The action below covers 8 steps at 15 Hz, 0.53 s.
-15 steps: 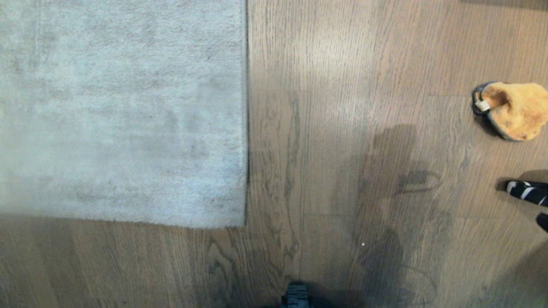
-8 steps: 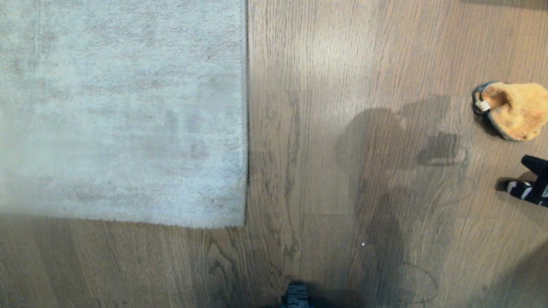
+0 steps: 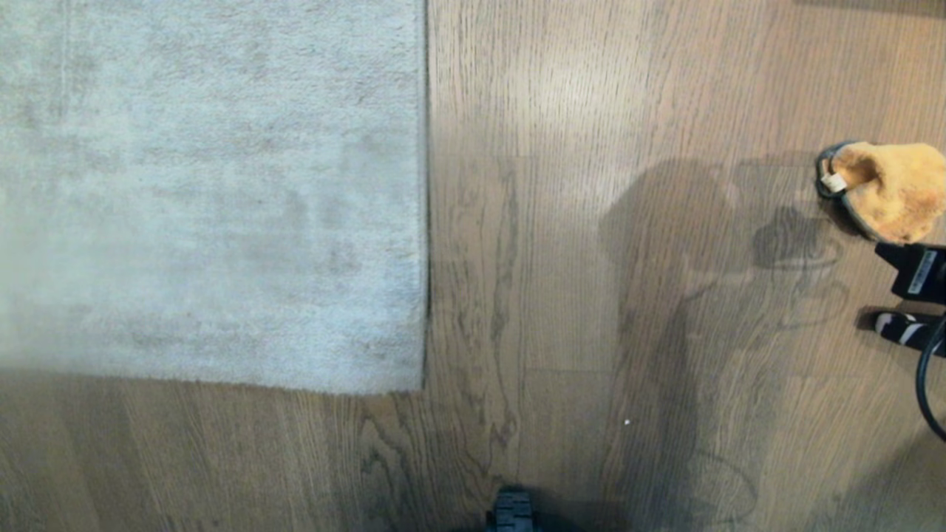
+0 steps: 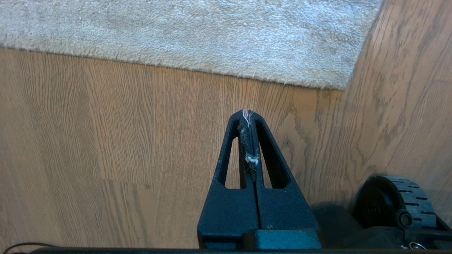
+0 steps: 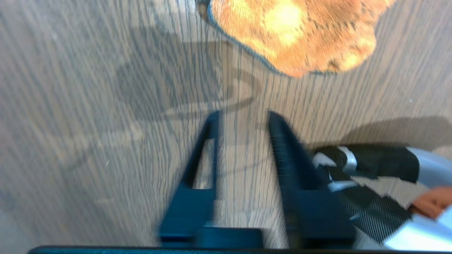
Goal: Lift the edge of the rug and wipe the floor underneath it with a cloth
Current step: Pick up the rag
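The grey-beige rug [image 3: 214, 192] lies flat on the wood-grain floor [image 3: 591, 295]. Its straight rug edge [image 3: 426, 222] runs away from me, and its near corner [image 4: 339, 83] shows in the left wrist view. The orange-yellow cloth [image 3: 890, 191] lies bunched on the floor at the far right. My right arm [image 3: 916, 272] reaches in just below it. The right gripper [image 5: 244, 116] is open and empty above bare floor, a little short of the cloth [image 5: 293, 35]. My left gripper [image 4: 248, 113] is shut, lint stuck between its fingers, parked near the rug's near border [image 4: 176, 68].
A black-and-white striped shoe [image 3: 902, 329] [image 5: 356, 165] rests on the floor close beside my right gripper, with a bit of a person's skin beside it. A wheel of my base [image 4: 392, 201] sits low next to the left arm. Arm shadows fall across the planks.
My right arm has come in at the right edge and moved forward toward the cloth, and its shadow has shifted with it. Rug, cloth and shoe have stayed put.
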### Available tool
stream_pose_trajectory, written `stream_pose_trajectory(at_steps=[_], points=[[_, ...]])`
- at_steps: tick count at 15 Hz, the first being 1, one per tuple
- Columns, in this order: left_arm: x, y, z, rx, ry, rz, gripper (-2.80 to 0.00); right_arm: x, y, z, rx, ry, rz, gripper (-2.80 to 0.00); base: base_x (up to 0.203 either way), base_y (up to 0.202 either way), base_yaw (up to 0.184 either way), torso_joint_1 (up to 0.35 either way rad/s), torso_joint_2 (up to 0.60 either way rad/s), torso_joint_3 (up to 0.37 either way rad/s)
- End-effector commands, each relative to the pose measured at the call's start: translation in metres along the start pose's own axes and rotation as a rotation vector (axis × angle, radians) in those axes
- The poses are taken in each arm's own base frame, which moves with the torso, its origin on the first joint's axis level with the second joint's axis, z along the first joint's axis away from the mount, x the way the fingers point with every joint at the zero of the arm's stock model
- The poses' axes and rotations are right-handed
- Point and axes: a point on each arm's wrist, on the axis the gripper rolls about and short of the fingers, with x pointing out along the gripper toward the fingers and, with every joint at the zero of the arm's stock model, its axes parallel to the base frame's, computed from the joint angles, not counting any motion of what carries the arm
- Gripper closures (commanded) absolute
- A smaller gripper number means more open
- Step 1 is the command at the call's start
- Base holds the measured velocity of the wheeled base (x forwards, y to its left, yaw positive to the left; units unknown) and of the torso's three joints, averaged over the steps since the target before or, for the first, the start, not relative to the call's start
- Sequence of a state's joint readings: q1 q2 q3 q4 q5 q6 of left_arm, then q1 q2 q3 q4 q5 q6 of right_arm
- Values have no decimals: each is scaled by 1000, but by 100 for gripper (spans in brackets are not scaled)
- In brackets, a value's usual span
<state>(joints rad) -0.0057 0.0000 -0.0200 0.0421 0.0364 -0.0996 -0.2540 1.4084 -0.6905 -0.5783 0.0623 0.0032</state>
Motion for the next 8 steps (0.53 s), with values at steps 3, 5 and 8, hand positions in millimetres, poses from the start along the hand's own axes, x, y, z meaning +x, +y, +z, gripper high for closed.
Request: stream_pose_trajectory(at_steps=[3,5,8], points=[[0,0,0,0,1,0,0,16,-6,10,3,-27,-17,-280,0,0,0,0,0,0],[0,0,0,-1,1,0,0,21,-9,18,3,-54,-29,-280,0,0,0,0,0,0],[0,0,0,0,1,0,0,25,-19,33,4,-94,-59,-280,0,0,0,0,0,0]])
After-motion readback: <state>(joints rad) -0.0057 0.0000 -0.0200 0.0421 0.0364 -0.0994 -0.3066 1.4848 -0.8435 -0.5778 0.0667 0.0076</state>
